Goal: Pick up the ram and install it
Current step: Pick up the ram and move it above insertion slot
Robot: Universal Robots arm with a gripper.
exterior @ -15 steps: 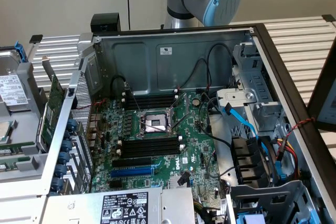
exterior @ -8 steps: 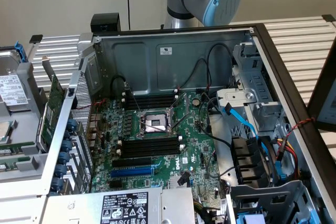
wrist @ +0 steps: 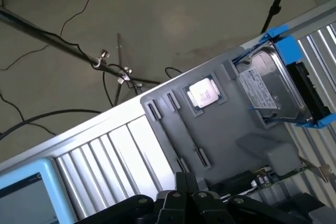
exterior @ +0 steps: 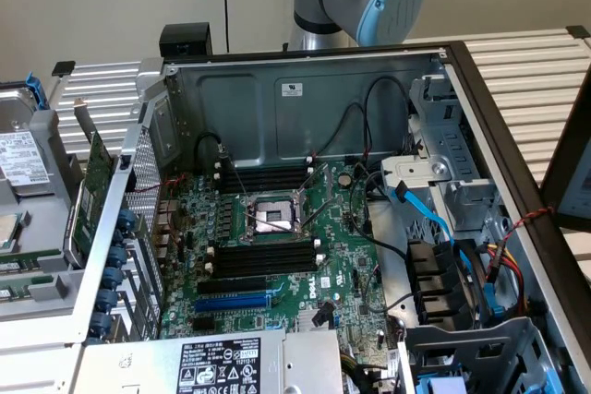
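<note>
Grey plastic tray (exterior: 42, 316) at the exterior view's left carries a hard drive (exterior: 18, 159) and, nearer the camera, a thin green strip judged to be the ram (exterior: 23, 268), standing on edge and untouched. Just beside the tray stands an expansion card (exterior: 88, 193). Centre: the motherboard (exterior: 342, 274) in the open case, its black memory slots (exterior: 263, 257) empty. The gripper (wrist: 188, 182), in the wrist view, hangs above the tray, fingers closed together, holding nothing. Assessment: pick-up stage, not yet begun; nothing installed. A grasp calls for parted jaws squared to the stick's long edges.
</note>
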